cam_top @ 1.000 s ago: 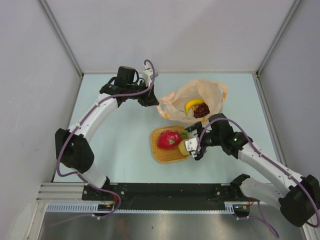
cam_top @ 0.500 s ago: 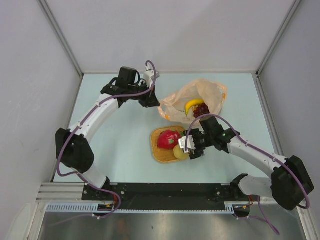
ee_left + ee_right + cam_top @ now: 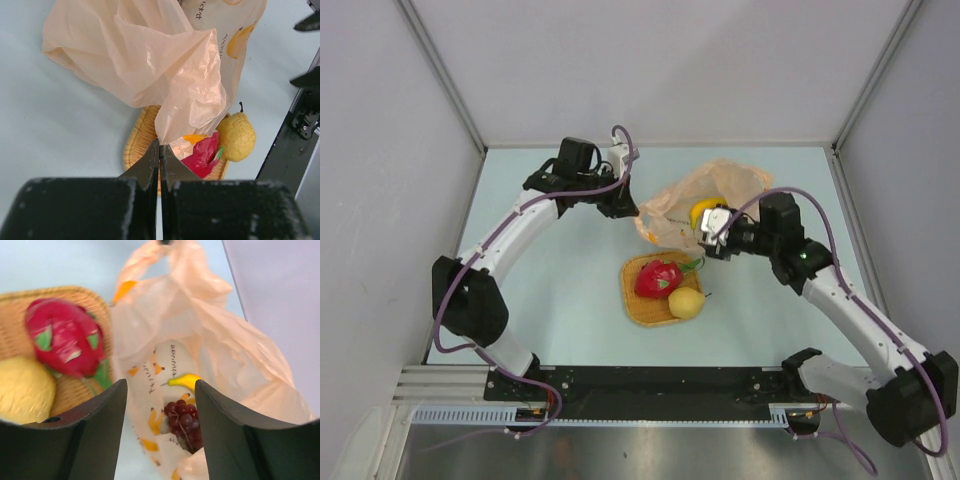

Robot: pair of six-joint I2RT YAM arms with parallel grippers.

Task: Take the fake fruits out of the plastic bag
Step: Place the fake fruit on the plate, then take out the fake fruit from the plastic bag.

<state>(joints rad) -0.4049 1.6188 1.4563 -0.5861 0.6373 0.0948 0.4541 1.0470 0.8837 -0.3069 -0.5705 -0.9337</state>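
The pale peach plastic bag [image 3: 720, 188] lies at the back centre, its mouth facing the tray. My left gripper [image 3: 632, 207] is shut on the bag's left edge [image 3: 165, 90] and holds it up. My right gripper [image 3: 718, 232] is open and empty at the bag's mouth. Inside the bag lie the yellow banana [image 3: 186, 381] and dark red grapes [image 3: 184, 422]. The red fruit with green tips [image 3: 658, 277] and the round yellow fruit [image 3: 685, 303] lie on the orange woven tray [image 3: 638, 308].
Grey walls close in the pale blue table on three sides. The right arm [image 3: 840, 300] stretches from the near right corner toward the bag. The black base rail [image 3: 640, 385] runs along the near edge.
My right gripper has let go of the round yellow fruit on the tray and moved back up to the bag's mouth. The left gripper has kept its hold on the bag.
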